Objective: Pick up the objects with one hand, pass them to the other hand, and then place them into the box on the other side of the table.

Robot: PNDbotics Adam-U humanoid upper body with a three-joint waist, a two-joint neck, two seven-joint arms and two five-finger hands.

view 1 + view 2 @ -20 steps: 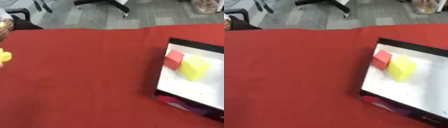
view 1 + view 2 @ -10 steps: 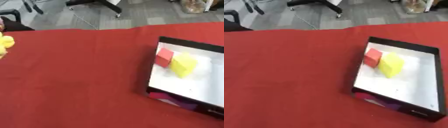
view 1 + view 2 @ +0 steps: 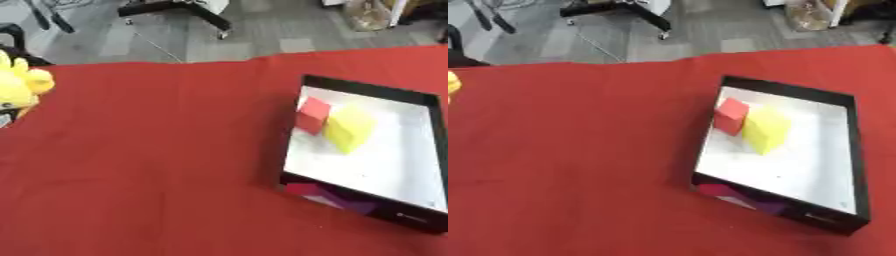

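Red cloth over the tabletop [image 3: 157, 175], bare along the bottom of the frame. Right of centre, black-walled box [image 3: 429, 105] with a white floor, holding a red block [image 3: 311, 115] touching a yellow block [image 3: 350, 128] near its upper left corner; both already delivered. At mid-left edge, a yellow object [image 3: 22, 85], only partly in frame, already held in the left hand. Beyond, at the top, grey floor and a chair base [image 3: 179, 9]. Whole picture shifted leftward against half a second ago: head turning right, away from that yellow object. Only a bit of the left hand visible, none of the right, so fingers beyond telling.
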